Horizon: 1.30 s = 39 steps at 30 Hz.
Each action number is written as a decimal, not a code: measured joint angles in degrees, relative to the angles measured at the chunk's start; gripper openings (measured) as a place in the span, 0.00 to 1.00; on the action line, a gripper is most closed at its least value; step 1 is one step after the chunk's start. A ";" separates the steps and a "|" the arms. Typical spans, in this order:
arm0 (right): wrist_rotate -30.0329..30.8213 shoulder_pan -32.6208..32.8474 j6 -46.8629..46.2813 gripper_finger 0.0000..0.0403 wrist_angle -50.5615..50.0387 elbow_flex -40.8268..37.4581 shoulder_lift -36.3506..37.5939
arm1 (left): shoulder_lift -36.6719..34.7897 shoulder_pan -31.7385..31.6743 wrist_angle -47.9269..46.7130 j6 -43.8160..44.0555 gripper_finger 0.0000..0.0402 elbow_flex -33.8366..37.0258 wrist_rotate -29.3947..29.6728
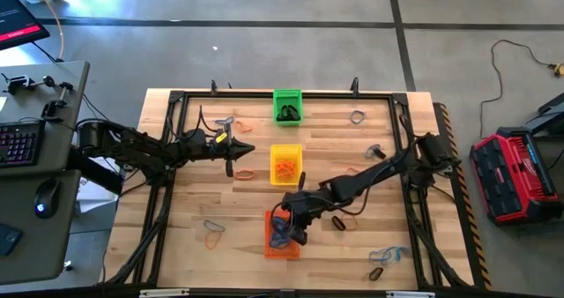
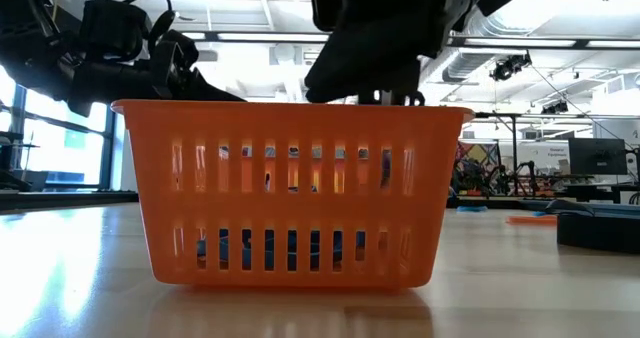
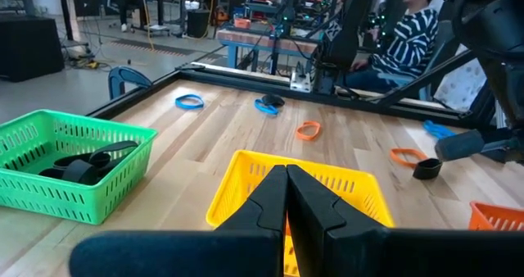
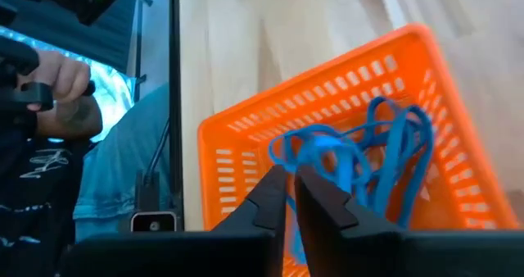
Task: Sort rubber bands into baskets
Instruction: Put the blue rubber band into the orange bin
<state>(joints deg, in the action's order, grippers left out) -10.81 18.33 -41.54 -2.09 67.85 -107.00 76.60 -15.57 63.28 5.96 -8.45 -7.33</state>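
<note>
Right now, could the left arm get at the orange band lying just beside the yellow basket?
Probably yes. The left gripper hangs shut right by that orange band, on bare wood left of the yellow basket. Nothing lies between them; it would need to open, tilt down and move over to the band. The right gripper is over the orange basket.

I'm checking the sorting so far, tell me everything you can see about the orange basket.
The orange basket is a small rectangular plastic one with slotted walls and a lipped rim, standing upright on the wooden table near its front edge, below the yellow basket. Tangled blue rubber bands lie inside. The right gripper hangs just over it, fingers slightly parted.
</note>
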 joint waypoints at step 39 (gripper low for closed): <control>8.22 14.66 -29.53 0.31 -49.51 -3.87 13.00 | 0.02 0.26 -0.88 0.00 0.00 0.00 0.00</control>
<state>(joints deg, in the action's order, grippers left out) -2.59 32.99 -71.07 -51.59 63.98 -94.00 76.62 -15.31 62.39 5.96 -8.45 -7.33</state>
